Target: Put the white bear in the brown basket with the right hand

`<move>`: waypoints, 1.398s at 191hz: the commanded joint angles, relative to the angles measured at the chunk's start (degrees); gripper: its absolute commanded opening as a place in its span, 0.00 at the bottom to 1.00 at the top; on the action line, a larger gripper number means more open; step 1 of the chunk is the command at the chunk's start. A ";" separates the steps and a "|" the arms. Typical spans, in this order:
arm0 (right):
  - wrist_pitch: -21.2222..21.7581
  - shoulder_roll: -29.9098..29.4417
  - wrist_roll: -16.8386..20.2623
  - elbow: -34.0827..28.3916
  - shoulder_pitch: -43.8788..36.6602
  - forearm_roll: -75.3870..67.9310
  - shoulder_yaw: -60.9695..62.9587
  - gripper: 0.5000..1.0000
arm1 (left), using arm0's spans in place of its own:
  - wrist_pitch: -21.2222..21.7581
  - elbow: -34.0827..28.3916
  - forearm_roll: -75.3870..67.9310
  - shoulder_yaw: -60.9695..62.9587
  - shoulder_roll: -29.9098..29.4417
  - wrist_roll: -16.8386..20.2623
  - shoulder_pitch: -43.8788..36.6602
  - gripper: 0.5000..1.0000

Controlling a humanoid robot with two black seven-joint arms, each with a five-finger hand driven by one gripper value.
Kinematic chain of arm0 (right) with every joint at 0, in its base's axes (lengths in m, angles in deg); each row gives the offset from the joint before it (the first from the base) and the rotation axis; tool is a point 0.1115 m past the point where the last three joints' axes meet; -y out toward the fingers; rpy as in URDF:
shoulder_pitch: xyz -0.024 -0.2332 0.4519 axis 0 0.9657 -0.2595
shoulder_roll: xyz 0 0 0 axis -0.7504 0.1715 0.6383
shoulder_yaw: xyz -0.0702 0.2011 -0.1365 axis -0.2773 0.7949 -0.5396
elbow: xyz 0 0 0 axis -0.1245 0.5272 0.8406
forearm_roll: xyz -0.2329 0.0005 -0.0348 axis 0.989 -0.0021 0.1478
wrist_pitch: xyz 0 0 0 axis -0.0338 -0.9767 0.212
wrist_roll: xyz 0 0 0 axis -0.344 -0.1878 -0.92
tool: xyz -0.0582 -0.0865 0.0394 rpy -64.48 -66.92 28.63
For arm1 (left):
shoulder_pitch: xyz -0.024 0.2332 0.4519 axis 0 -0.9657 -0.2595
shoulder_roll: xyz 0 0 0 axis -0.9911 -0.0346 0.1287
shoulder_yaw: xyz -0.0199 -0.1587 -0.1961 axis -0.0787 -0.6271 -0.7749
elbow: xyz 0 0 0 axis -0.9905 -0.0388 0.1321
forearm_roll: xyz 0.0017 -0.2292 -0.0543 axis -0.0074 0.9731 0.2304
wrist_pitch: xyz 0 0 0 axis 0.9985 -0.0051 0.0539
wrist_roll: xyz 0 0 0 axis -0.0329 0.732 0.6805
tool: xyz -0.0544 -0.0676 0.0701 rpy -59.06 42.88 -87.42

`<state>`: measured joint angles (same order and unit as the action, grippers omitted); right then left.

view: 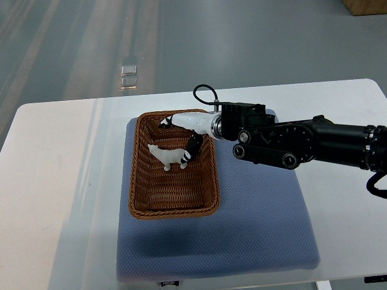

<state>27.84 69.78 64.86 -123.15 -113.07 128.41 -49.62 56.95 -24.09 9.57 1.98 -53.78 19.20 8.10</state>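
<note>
A white surface [54, 181] with rounded corners fills most of the frame below the grey floor [72, 42]. A blue-grey mat [260, 223] lies directly on it, from centre towards the lower right, its lower edge near the surface's lower edge.

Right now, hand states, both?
Right hand: over the brown basket, fingers at the white bear; grasp or release cannot be told.
Left hand: not in view.

The bear [166, 155] is white. The basket [174, 202] is brown with a woven pattern. The mat [260, 223] is blue. The counter [54, 181] is white. The right hand [184, 130] is white with black fingertips.
</note>
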 commanded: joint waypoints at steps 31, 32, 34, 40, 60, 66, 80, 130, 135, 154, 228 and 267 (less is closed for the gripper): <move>0.66 6.58 -0.18 -0.77 0.42 -0.35 13.09 0.85 | 0.01 0.00 -0.09 0.09 0.00 0.06 0.00 1.00; 0.66 6.93 -0.18 -0.77 0.59 -0.35 14.05 0.85 | 0.01 0.00 -0.09 0.09 0.00 -0.03 0.00 1.00; 0.66 7.28 -0.26 -0.77 0.85 -0.35 14.93 0.85 | -0.08 0.00 -0.09 0.09 0.00 -0.03 0.00 1.00; 0.66 8.16 -0.26 -0.77 2.17 -0.44 17.83 0.85 | -0.08 0.00 -0.09 0.09 0.00 -0.03 0.00 1.00; 0.66 10.89 -0.26 -0.68 7.54 -1.40 27.68 0.85 | 0.01 0.09 -0.09 0.09 0.00 -0.03 0.00 1.00; 0.83 11.33 -0.26 -0.59 9.12 -2.02 31.11 0.85 | -0.08 0.09 -0.09 0.09 0.00 -0.03 0.00 1.00; 0.75 11.24 -0.26 -0.42 13.07 -3.68 39.19 0.85 | -0.08 0.09 -0.09 0.09 0.00 -0.03 0.00 1.00; 0.39 7.20 -7.55 0.20 26.87 -20.64 66.87 0.85 | 0.01 1.23 -0.09 0.18 0.00 -0.03 0.00 1.00; 0.39 6.58 -8.44 0.46 27.75 -22.50 68.29 0.85 | 0.01 1.40 -0.09 0.18 0.00 -0.03 0.00 1.00; 0.83 4.03 -11.25 2.84 29.68 -30.41 71.80 0.85 | 0.01 1.58 -0.09 0.18 0.00 -0.03 0.00 1.00; 9.36 -3.70 -22.85 17.95 30.83 -50.09 73.38 0.85 | 0.01 1.67 -0.09 0.00 0.00 -0.03 0.00 1.00; 11.56 -4.58 -23.82 19.10 31.00 -50.27 73.30 0.85 | 0.01 1.67 -0.09 0.00 0.00 -0.03 0.00 1.00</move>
<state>39.09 65.36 41.23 -104.57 -82.16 78.21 23.60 56.94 -22.43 9.47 1.98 -53.78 19.16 8.09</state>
